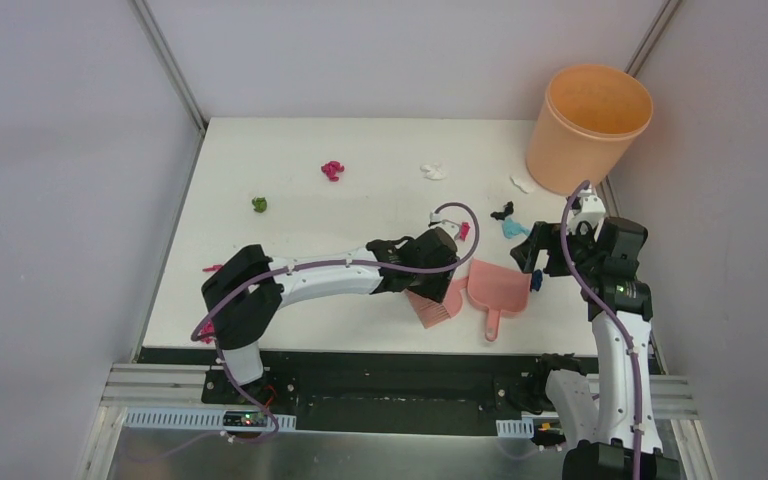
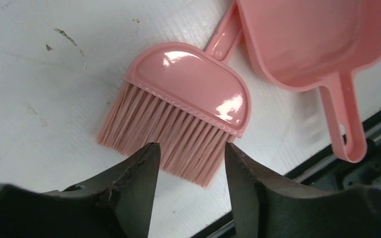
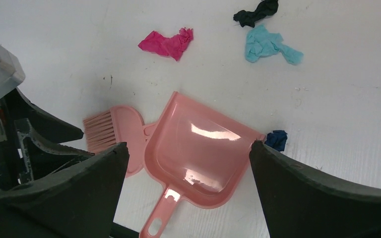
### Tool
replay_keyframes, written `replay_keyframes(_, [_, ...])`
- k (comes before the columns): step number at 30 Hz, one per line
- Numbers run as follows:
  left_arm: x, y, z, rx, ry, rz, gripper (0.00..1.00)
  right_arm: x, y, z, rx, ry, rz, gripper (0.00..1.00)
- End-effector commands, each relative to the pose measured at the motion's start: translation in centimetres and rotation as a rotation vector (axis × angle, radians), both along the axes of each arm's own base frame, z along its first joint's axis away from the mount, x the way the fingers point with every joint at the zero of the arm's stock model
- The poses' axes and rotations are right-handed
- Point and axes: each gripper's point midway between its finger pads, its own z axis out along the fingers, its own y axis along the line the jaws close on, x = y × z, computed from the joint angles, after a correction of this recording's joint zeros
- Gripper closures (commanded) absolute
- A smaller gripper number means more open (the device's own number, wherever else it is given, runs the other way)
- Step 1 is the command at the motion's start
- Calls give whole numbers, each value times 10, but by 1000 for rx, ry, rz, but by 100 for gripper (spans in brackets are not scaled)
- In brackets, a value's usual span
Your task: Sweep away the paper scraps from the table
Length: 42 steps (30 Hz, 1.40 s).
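Paper scraps (image 3: 166,43), crumpled and matte, are seen scattered on the flat white table (image 3: 337,99) beyond the right gripper (image 3: 188,145), whose jaws are held wide above a glossy pink dustpan (image 3: 203,166). The left gripper (image 2: 189,148) is parted, empty, just over the fine bristles of a half-round pink brush (image 2: 193,84).

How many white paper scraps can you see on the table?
2: one white scrap near the far edge, one beside the orange bucket. Others may be hidden.
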Motion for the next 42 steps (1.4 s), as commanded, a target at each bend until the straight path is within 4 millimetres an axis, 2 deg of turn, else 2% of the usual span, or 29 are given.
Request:
replay_keyframes(1, [15, 3, -2, 30, -29, 71, 55, 5, -4, 13, -31, -71, 2, 4])
replay_keyframes(2, [13, 3, -4, 43, -28, 44, 62, 5, -4, 13, -31, -72, 4, 4])
replay_keyframes(3, [10, 3, -8, 53, -20, 23, 63, 5, -4, 13, -31, -72, 4, 4])
replay_keyframes(8, [-6, 3, -27, 102, 39, -62, 61, 5, -1, 11, -24, -64, 22, 4])
replay_keyframes(13, [-7, 4, -43, 136, 55, -71, 61, 5, -2, 11, -30, -68, 16, 4])
replay_keyframes(17, [-6, 5, -48, 153, 52, -81, 70, 4, -1, 12, -26, -81, 21, 4])
replay_keyframes(20, [-7, 7, -45, 156, 43, -103, 88, 3, 0, 12, -23, -79, 24, 4])
replay_keyframes(23, [-7, 17, -35, 168, 15, -106, 100, 2, 1, 13, -21, -82, 29, 4])
replay_keyframes(29, [-10, 44, -5, 158, -58, -105, 100, -2, 12, 12, 25, -82, 76, 4])
replay_keyframes(34, [-10, 71, 30, 106, -154, -66, 100, -7, 34, 13, 109, -82, 194, 6])
replay_keyframes(39, [-20, 70, 52, -70, -229, -111, 100, -1, 52, 15, 173, 52, 267, 9])
replay_keyframes(42, [-27, 60, 68, -208, -244, -129, 100, 3, 67, 20, 216, 141, 319, 9])
